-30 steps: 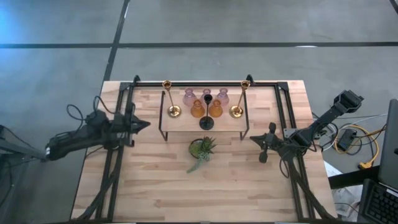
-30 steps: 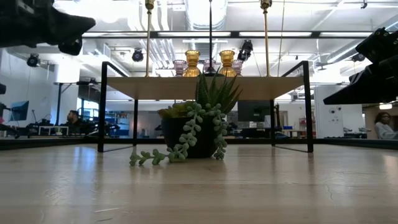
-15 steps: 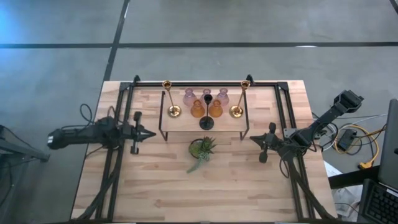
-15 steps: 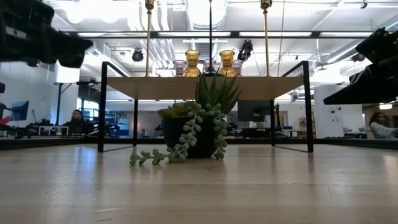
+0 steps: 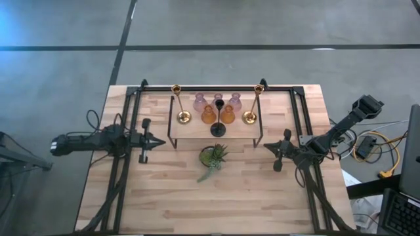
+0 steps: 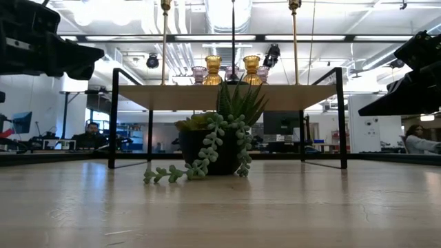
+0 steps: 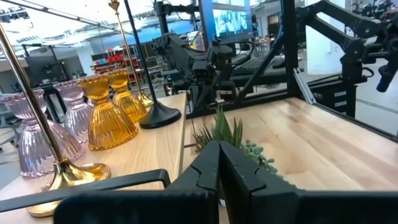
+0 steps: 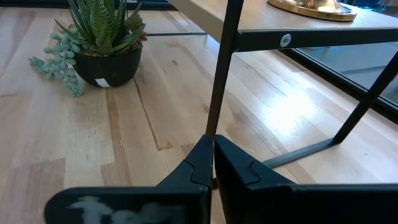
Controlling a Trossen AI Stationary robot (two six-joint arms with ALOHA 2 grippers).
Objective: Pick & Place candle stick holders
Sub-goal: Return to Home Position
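High view: eight candle stick holders [image 5: 209, 116], pink and amber glass, black and brass, stand on the black-framed wooden shelf [image 5: 193, 130]. Left gripper [image 5: 157, 140] and right gripper [image 5: 266, 146] flank it, both clenched, empty.

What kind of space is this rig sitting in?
Probably an open robotics lab or workshop: exposed ceiling ducts, a bare concrete floor, and a monitor and other equipment frames beyond the table.

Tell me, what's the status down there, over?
Both shut, empty: left hand and right hand flanking shelf. All eight candle holders on it. In front, potted plant, clear of both.
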